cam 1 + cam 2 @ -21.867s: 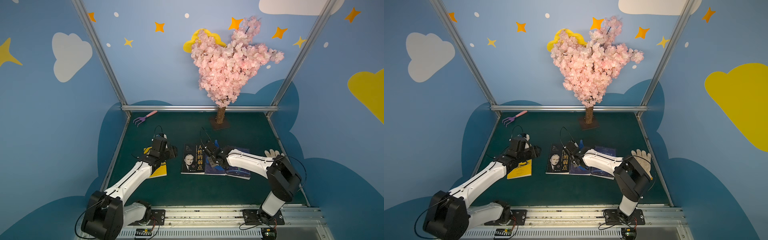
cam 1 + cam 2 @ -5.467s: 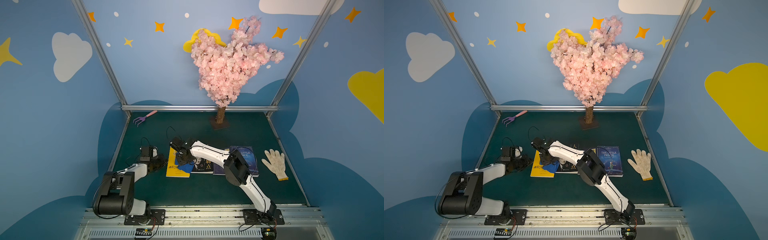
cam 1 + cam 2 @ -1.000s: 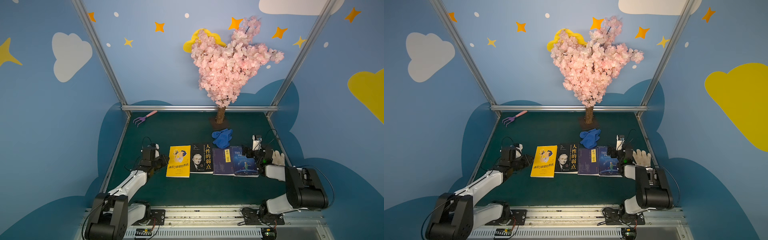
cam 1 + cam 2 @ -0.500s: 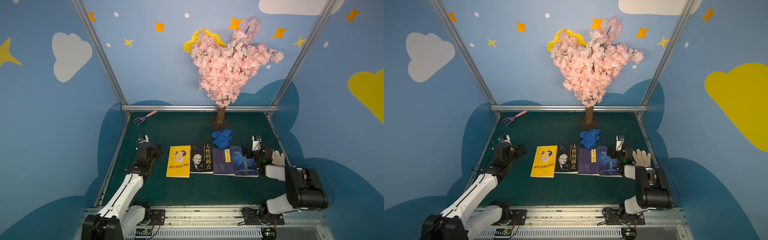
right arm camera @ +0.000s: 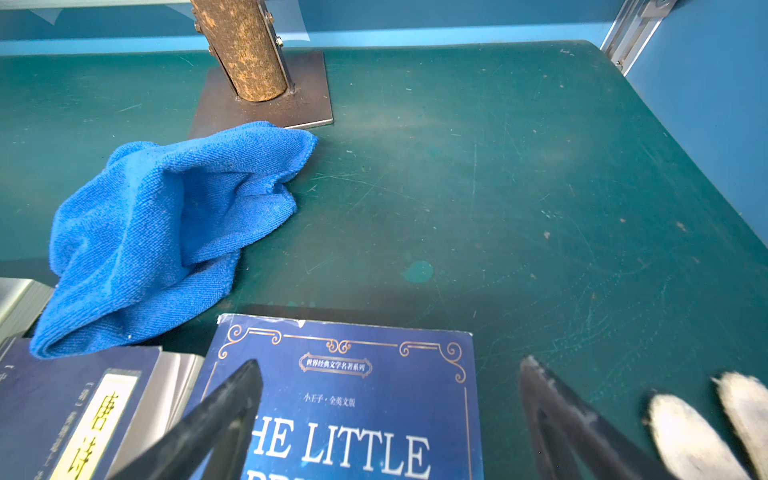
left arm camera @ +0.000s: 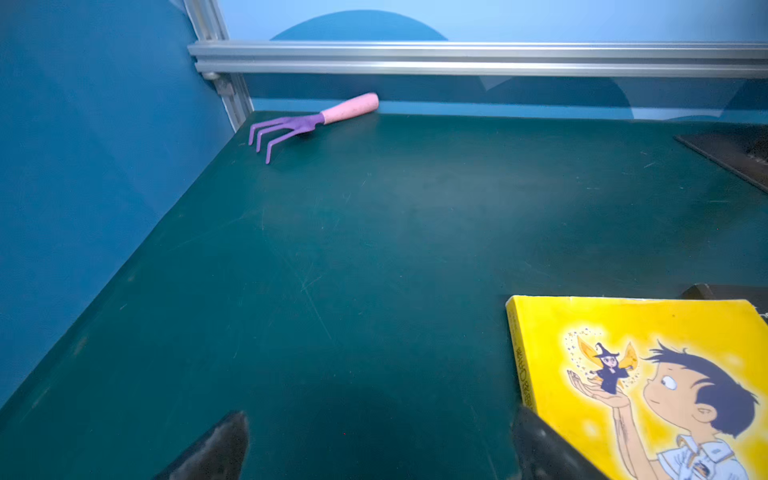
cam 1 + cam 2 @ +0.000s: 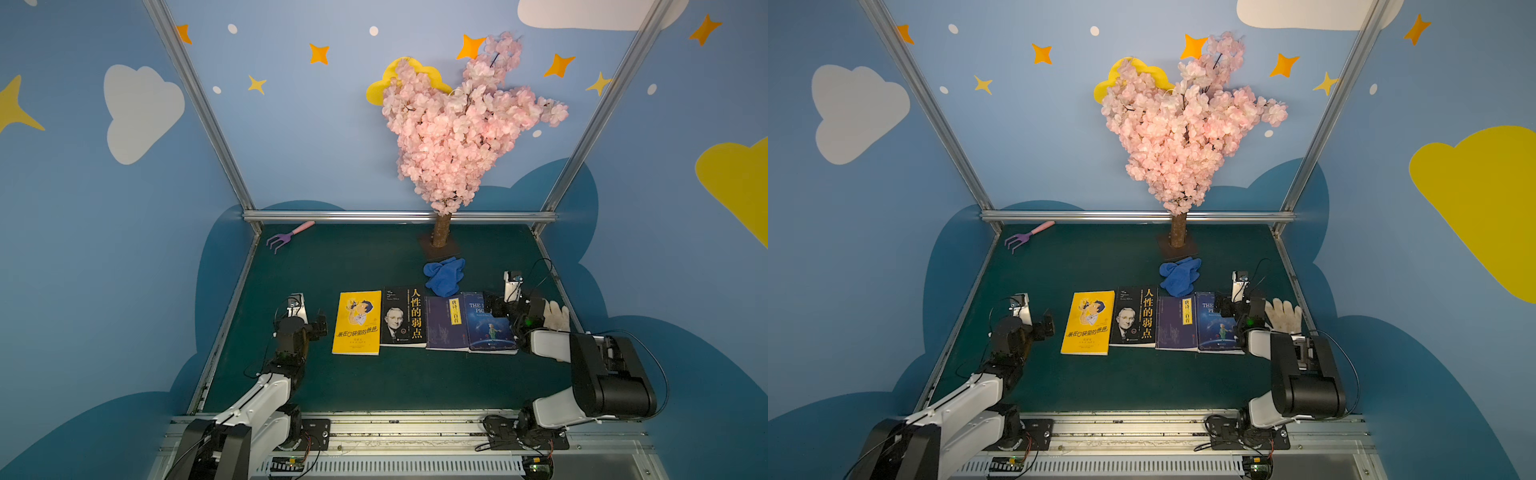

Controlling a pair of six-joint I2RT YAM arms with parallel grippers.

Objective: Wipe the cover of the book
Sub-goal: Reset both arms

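Observation:
Several books lie in a row on the green table: a yellow book (image 7: 357,322), a black book (image 7: 403,316), a dark purple book (image 7: 446,322) and a blue book (image 7: 486,326) titled The Little Prince (image 5: 353,399). A crumpled blue cloth (image 7: 444,275) (image 5: 166,224) lies loose just behind the purple book, held by nothing. My left gripper (image 7: 303,322) (image 6: 380,415) stands open and empty, just left of the yellow book (image 6: 644,374). My right gripper (image 7: 513,305) (image 5: 390,361) is open, low over the blue book's right edge.
A pink blossom tree's trunk (image 7: 441,230) stands on a metal plate (image 5: 266,108) right behind the cloth. A white glove (image 7: 555,316) (image 5: 685,432) lies right of the right gripper. A purple rake (image 7: 289,237) (image 6: 307,122) lies in the back left corner.
My left gripper has opened wide and its arm has shifted a little beside the yellow book. The right arm, the books and the cloth have not moved.

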